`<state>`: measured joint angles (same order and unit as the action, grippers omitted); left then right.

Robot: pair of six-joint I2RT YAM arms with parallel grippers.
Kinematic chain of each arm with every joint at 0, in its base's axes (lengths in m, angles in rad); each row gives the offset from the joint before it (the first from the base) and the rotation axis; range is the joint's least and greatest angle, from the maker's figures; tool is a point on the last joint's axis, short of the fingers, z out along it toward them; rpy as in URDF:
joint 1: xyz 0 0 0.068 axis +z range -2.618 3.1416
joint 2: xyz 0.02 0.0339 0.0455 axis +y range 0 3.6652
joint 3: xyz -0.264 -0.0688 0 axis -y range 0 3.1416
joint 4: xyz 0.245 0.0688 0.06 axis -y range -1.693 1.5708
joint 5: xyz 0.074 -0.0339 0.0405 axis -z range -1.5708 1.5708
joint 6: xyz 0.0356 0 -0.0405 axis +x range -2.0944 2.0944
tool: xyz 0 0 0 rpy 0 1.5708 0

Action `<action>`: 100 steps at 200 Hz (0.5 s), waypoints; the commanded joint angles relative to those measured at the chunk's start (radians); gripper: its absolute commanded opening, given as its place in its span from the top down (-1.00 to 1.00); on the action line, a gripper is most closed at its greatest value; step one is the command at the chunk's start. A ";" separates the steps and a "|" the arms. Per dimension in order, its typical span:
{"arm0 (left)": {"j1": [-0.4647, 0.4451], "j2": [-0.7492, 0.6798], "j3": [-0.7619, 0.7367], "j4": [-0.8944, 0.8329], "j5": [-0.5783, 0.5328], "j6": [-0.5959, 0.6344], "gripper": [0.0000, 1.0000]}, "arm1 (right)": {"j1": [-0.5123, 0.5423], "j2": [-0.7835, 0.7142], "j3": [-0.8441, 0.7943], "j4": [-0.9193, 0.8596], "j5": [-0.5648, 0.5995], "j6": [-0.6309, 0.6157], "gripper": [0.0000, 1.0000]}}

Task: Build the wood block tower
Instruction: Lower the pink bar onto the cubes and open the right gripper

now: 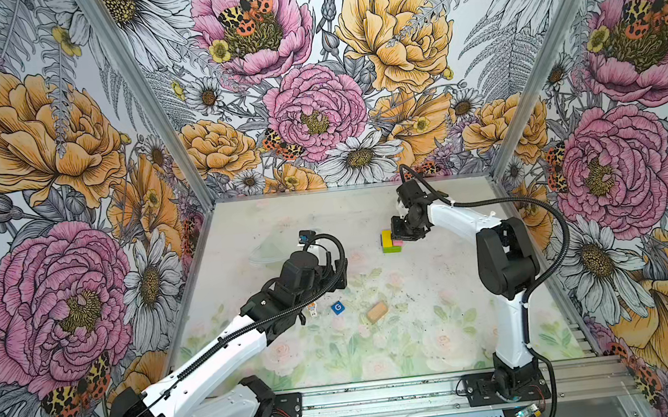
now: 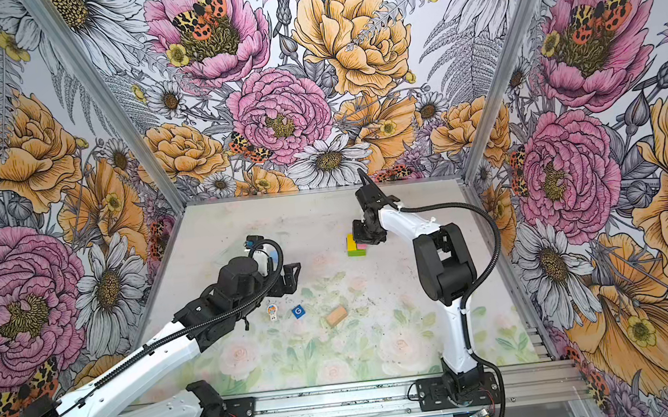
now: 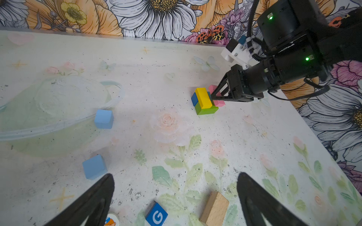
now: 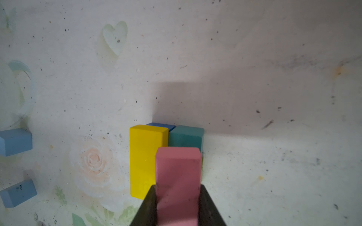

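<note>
The wood block tower [image 1: 390,242] stands at the back of the table: a yellow brick [image 3: 203,97] lies on a green brick [image 3: 205,110], with a blue block [image 3: 194,99] against them. My right gripper [image 4: 178,187] is shut on a pink brick [image 4: 178,172], held right beside the yellow brick [image 4: 147,156]; I cannot tell whether it rests on anything. My left gripper [image 3: 175,176] hangs open and empty over a tan brick [image 3: 214,208]. The white toy figure [image 2: 272,311] lies near it. Two light blue cubes [image 3: 103,119] [image 3: 94,167] sit apart to the left.
A blue tile with a white G [image 1: 337,308] lies between the toy figure and the tan brick [image 1: 377,312]. A pale green oval is printed on the table at the left by the cubes. Flowered walls close in the table on three sides.
</note>
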<state>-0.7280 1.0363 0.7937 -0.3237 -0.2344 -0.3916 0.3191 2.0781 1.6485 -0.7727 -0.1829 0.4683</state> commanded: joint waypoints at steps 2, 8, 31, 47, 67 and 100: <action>0.011 0.006 0.027 0.026 0.018 0.019 -0.98 | -0.010 0.022 0.039 0.005 -0.015 -0.023 0.40; 0.012 0.008 0.028 0.026 0.018 0.020 -0.98 | -0.011 0.022 0.040 0.004 -0.015 -0.024 0.40; 0.012 0.009 0.031 0.026 0.018 0.018 -0.98 | -0.011 0.025 0.041 0.004 -0.019 -0.025 0.40; 0.014 0.011 0.030 0.026 0.018 0.019 -0.98 | -0.013 0.028 0.042 0.004 -0.022 -0.025 0.39; 0.012 0.014 0.031 0.026 0.018 0.017 -0.97 | -0.012 0.030 0.045 0.004 -0.025 -0.024 0.39; 0.014 0.016 0.032 0.026 0.018 0.017 -0.98 | -0.014 0.031 0.048 0.003 -0.029 -0.025 0.30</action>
<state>-0.7231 1.0447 0.8005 -0.3153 -0.2340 -0.3889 0.3126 2.0914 1.6619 -0.7731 -0.1974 0.4530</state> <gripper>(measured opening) 0.988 0.337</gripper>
